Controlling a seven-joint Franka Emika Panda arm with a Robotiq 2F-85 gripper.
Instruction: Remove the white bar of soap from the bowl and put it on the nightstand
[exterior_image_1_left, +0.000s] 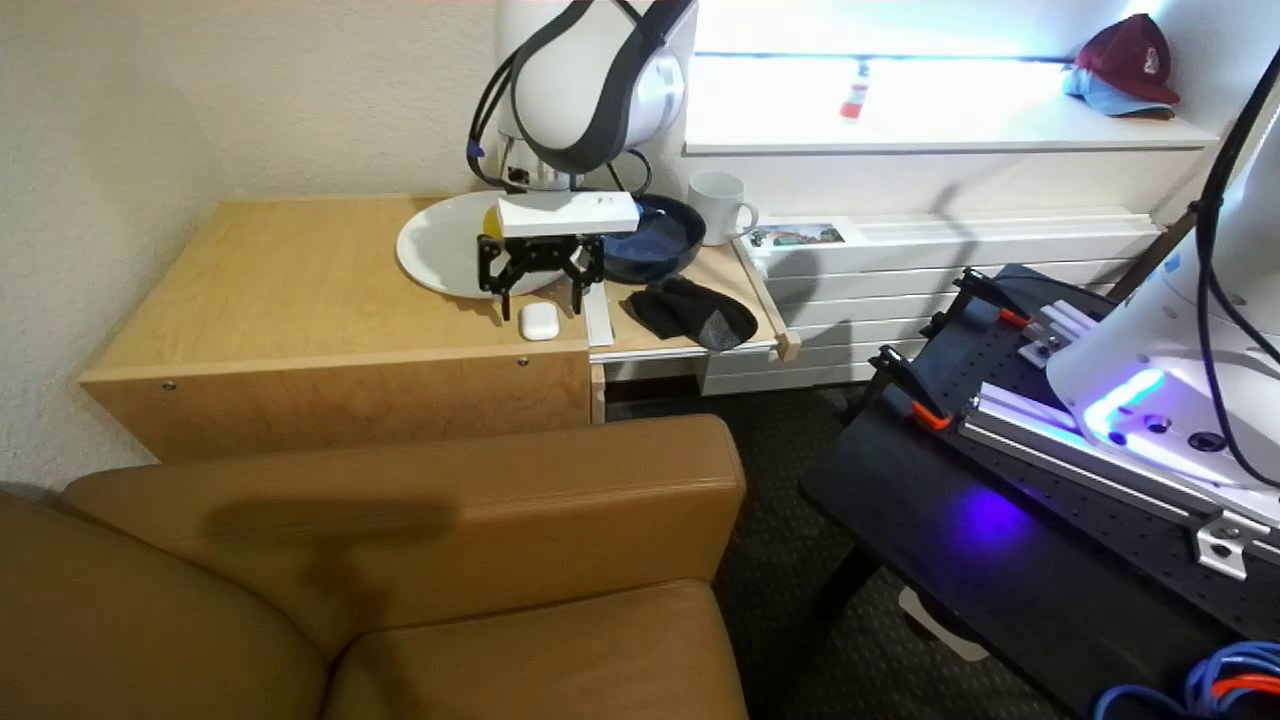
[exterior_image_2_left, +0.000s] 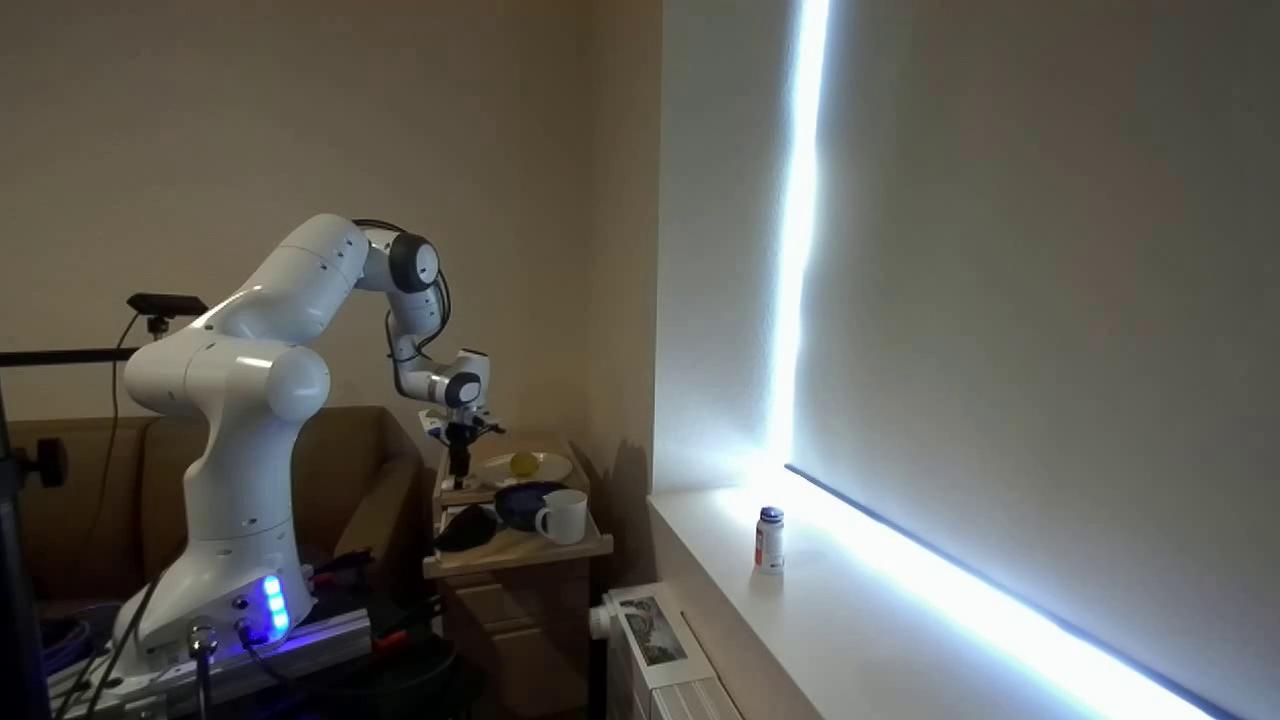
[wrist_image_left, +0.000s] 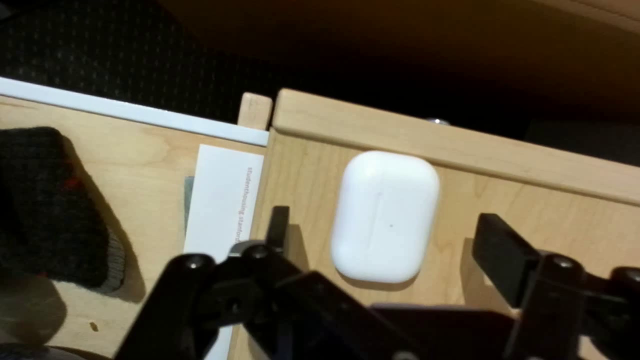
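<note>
The white bar of soap is a small rounded white block lying flat on the nightstand, near its front edge. It fills the middle of the wrist view. My gripper is open and points down at the soap. In the wrist view its fingers stand on either side of the soap, apart from it, with shadows on the wood close by. The dark blue bowl stands on the pulled-out shelf beside the nightstand top; it also shows in an exterior view. The gripper partly covers the bowl's inside.
A white plate with a yellow fruit stands behind the gripper. A white mug and a dark knit cloth are on the shelf. A white paper strip lies left of the soap in the wrist view. A brown sofa stands in front.
</note>
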